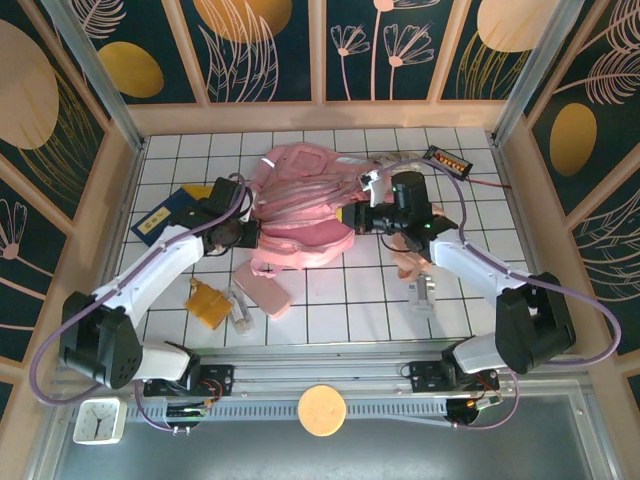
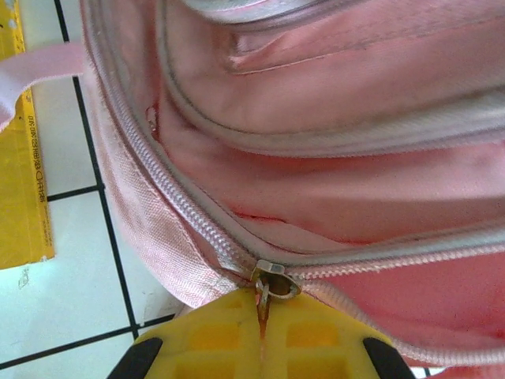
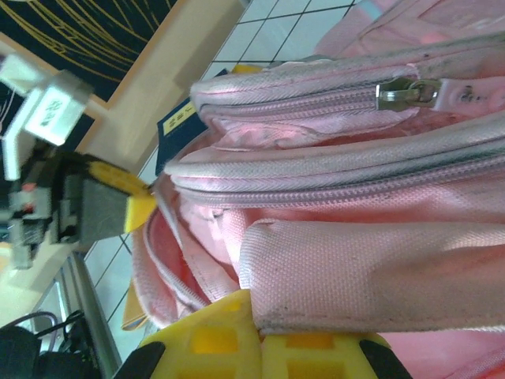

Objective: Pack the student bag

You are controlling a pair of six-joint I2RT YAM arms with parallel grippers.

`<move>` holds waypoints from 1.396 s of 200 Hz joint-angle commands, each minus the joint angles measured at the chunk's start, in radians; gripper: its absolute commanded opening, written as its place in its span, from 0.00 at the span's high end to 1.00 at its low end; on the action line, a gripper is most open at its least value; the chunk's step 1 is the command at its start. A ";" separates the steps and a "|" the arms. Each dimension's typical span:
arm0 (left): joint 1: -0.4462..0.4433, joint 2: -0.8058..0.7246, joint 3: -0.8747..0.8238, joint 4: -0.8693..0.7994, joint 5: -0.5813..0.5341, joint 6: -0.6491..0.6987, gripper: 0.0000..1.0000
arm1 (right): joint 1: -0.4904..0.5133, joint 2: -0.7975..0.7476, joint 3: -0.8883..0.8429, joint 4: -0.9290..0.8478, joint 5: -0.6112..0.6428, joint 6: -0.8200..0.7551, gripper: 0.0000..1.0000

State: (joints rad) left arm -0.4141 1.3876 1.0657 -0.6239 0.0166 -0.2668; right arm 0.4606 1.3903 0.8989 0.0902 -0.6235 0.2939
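Left gripper (image 2: 264,320) and right gripper (image 3: 260,335) both clamped on the student bag (image 1: 300,200).
Risk: a hard or skewed pull may tear the zipper pull (image 2: 268,286) out of the left jaws or jam the zip at its curve; the thin fabric edge (image 3: 355,276) may slide out of the right jaws. Left jaws are together on the zipper pull at the bag's left side; right jaws pinch the fabric edge at its right side. Bag lies on the tiled table (image 1: 330,300), between both.
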 commanded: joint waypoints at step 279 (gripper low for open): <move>-0.310 -0.146 -0.113 0.324 0.271 -0.301 1.00 | 0.052 0.098 0.094 -0.357 0.253 0.666 0.22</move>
State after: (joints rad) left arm -0.7017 1.2778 0.9794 -0.4221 0.2543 -0.5465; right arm 0.5140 1.4311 0.9428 -0.3275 -0.3611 0.9199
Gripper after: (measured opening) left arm 0.063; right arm 0.788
